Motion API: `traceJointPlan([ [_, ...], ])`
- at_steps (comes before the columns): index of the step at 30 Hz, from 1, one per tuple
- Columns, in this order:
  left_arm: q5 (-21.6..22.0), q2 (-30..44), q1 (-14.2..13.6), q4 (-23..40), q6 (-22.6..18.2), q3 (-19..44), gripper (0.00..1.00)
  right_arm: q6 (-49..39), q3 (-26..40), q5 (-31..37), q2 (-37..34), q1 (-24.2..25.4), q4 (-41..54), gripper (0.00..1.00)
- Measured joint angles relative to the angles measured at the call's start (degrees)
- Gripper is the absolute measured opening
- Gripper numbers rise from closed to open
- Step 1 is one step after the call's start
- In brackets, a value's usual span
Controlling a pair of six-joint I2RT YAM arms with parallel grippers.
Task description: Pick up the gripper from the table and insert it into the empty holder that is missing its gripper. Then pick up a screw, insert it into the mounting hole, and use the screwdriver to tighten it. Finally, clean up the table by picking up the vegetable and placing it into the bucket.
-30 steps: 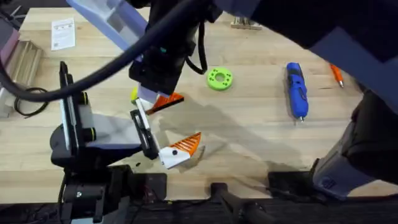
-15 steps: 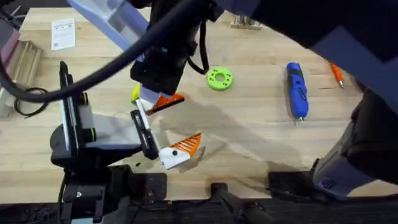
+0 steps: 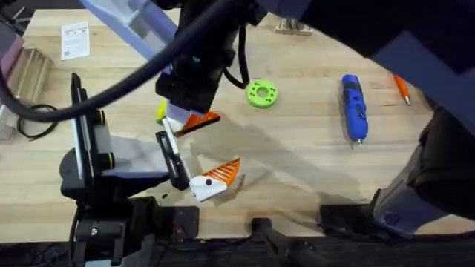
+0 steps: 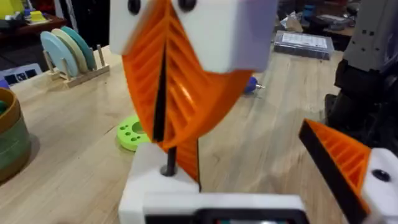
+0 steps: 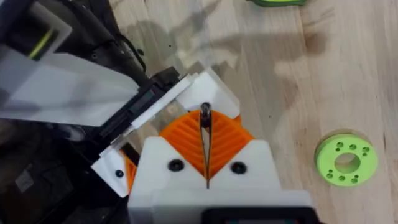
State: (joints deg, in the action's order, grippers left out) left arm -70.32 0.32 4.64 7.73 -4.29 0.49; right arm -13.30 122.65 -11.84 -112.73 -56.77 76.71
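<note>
My right gripper reaches across to the left arm and is shut on a thin dark screw. Its orange pads hold the screw's tip at the hole in the left arm's white holder. An orange block, seemingly the gripper, sits in that holder beside the screw. My left gripper is open, and its other orange finger stands apart. The blue screwdriver lies at the right. A yellow-green piece, likely the vegetable, peeks out beside the right gripper. The bucket stands farther off.
A green disc with holes lies just right of the right gripper. A slim orange tool lies beyond the screwdriver. A wooden rack of plates stands behind the bucket. A paper card lies at the far left.
</note>
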Motion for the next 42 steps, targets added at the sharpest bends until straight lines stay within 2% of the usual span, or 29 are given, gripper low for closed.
traceJointPlan([
  [33, -0.20, 0.00, 0.00, 0.02, 0.01, 0.00, 0.986, 0.24, 0.31, 0.22, -2.21, -0.55, -0.40, 0.006],
  [34, -0.18, 0.00, 0.00, 0.02, 0.00, 0.00, 0.986, 0.62, 0.31, 0.16, -2.21, -0.55, -0.38, 0.076],
  [35, -0.18, 0.00, 0.00, 0.02, 0.02, 0.00, 0.986, 0.63, 0.31, 0.17, -2.21, -0.55, -0.40, 0.203],
  [39, -0.20, 0.00, 0.00, 0.04, 0.15, 0.00, 0.986, 0.58, 0.42, 0.33, -2.19, -0.67, -0.34, 0.795],
  [40, -0.20, 0.00, 0.00, 0.02, 0.07, 0.00, 0.986, 0.46, 0.42, 0.64, -2.19, -0.63, -0.11, 0.915],
  [41, -0.21, 0.00, 0.00, 0.03, 0.01, 0.00, 0.986, 0.46, 0.42, 0.90, -2.20, -0.44, -0.01, 0.959],
  [42, -0.20, 0.00, 0.00, 0.04, 0.02, 0.00, 0.985, 0.46, 0.42, 0.92, -2.19, -0.43, -0.01, 0.961],
])
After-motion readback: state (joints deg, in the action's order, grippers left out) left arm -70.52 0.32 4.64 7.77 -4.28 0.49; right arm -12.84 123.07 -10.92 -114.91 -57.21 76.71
